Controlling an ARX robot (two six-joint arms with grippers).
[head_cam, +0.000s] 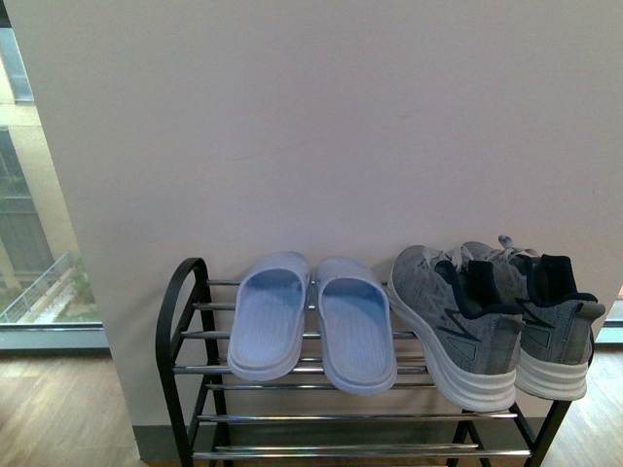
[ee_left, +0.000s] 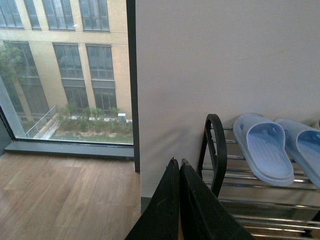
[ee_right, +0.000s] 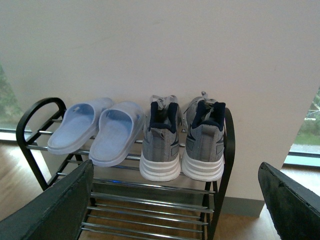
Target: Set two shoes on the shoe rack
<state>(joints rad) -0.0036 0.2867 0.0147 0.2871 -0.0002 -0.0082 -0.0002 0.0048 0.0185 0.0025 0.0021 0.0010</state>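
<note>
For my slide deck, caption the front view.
Pale blue slides and grey sneakers sit side by side on the shoe rack's top shelf.

The front view faces the shoe rack (head_cam: 321, 389) squarely from above; both wrist views face it lower, sharing its top shelf.

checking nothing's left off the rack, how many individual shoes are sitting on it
4, all on the top shelf of the shoe rack: two pale blue slides on the left side, two grey sneakers on the right. The lowest shelves are partly out of view.
</note>
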